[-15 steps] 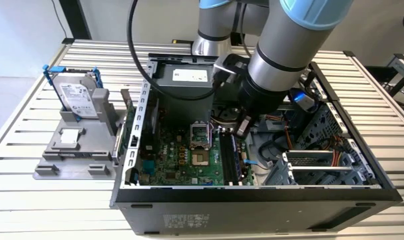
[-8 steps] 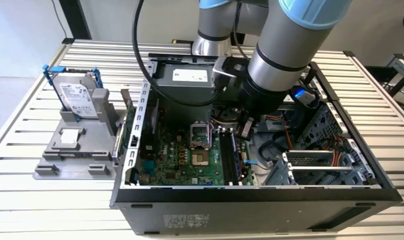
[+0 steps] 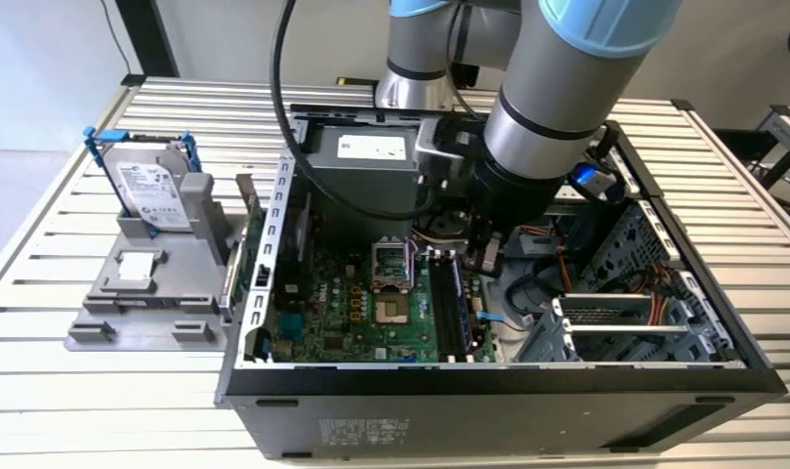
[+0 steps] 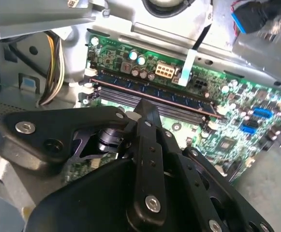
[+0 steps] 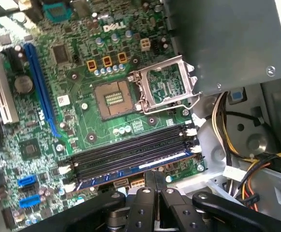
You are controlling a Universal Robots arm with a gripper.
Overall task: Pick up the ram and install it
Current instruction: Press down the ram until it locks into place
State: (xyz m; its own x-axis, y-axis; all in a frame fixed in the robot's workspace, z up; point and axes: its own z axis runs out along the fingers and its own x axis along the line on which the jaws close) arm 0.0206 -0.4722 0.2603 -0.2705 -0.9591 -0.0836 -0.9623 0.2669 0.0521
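Arm is down inside the open PC case (image 3: 499,376) on the desk (image 3: 56,391) — tool (image 5: 150,180) sits just over the row of memory slots (image 5: 130,157) on the motherboard (image 5: 82,63). Fingers look pressed together, tip at the outermost slot, where the ram (image 4: 150,93) appears to lie seated, touching or nearly so. Likely the seating push: press straight down, stay centred on the stick's edge — check that the white end clips (image 5: 192,131) close. Hard drive (image 3: 153,186) stays in its holder outside the case.
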